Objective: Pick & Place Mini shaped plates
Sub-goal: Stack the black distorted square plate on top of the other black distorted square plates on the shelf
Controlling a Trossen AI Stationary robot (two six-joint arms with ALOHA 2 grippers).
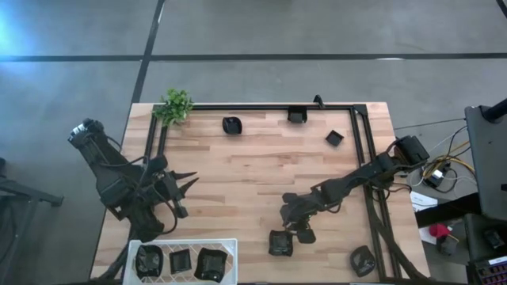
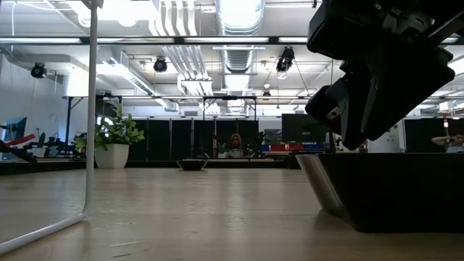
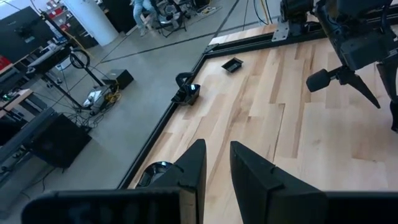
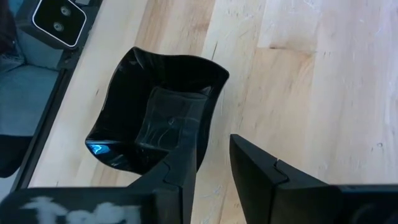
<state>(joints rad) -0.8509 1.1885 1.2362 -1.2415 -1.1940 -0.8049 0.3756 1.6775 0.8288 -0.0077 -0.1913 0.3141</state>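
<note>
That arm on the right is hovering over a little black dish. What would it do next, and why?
Probably lower, close and lift. The right tool has both fingers still above the black dish's rim, and three dishes already sit in the white tray.

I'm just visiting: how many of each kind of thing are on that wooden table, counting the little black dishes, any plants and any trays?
Mini plates loose on the table: 5
Mini plates in the tray: 3
White tray: 1
Green plant: 1
Total: 10
</note>
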